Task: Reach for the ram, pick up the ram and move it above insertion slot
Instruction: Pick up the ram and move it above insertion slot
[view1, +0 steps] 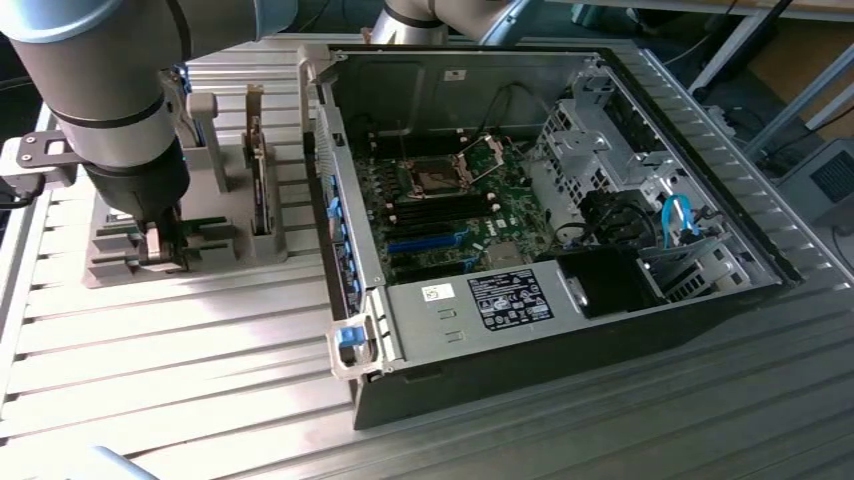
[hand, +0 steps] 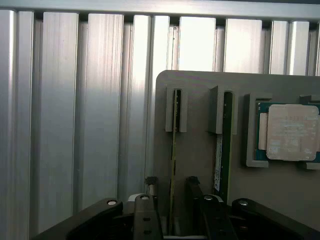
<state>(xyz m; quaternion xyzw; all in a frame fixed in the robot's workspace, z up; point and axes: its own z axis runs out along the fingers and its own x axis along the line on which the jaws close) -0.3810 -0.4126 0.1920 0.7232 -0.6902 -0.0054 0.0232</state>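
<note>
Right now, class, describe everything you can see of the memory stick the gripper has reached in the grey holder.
The memory stick is a thin, flat board seen edge-on, greenish with a yellowish rim. It stands upright in a slot of the grey holder, its far end held between two raised grey guides. A second stick stands parallel beside it, apart. The gripper straddles its near end, one dark finger on each side; they do not press on it.

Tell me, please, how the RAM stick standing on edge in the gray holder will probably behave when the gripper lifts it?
The RAM stick is a thin flat board, so probably stiff and light. It stands on edge in a narrow slot of the gray holder, so it may bind if pulled tilted. With the gripper fingers either side of its faces, it could slip or crack under careless force.
</note>
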